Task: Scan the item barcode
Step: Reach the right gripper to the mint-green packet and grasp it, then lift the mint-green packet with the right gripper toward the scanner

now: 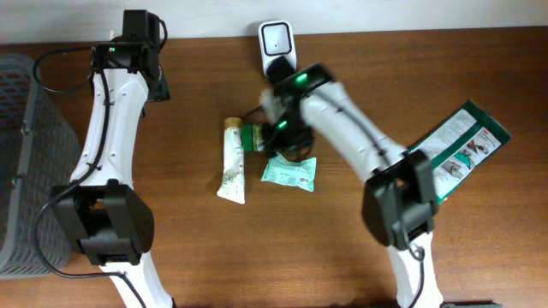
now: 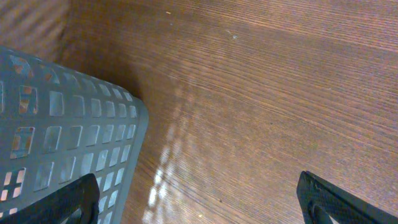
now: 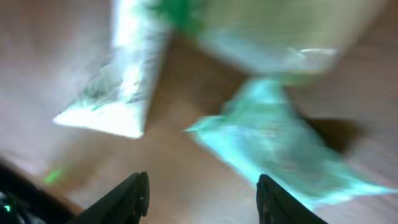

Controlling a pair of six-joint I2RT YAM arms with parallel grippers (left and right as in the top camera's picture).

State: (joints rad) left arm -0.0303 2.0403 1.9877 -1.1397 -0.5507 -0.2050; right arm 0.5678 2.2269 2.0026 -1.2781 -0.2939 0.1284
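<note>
A cream tube (image 1: 232, 164) with a tan cap lies at the table's middle, with a teal packet (image 1: 289, 173) just to its right. The white barcode scanner (image 1: 278, 41) stands at the back edge. My right gripper (image 1: 287, 135) hovers over the tube's cap end and the packet. In the blurred right wrist view it (image 3: 203, 180) is open with nothing between its fingers, the tube (image 3: 121, 93) ahead to the left and the packet (image 3: 280, 149) ahead to the right. My left gripper (image 2: 199, 186) stands wide open over bare wood, next to the basket.
A grey mesh basket (image 1: 26, 162) fills the left edge and shows in the left wrist view (image 2: 62, 143) too. A green and white box (image 1: 462, 147) lies tilted at the right. The left arm (image 1: 111, 111) reaches toward the back left.
</note>
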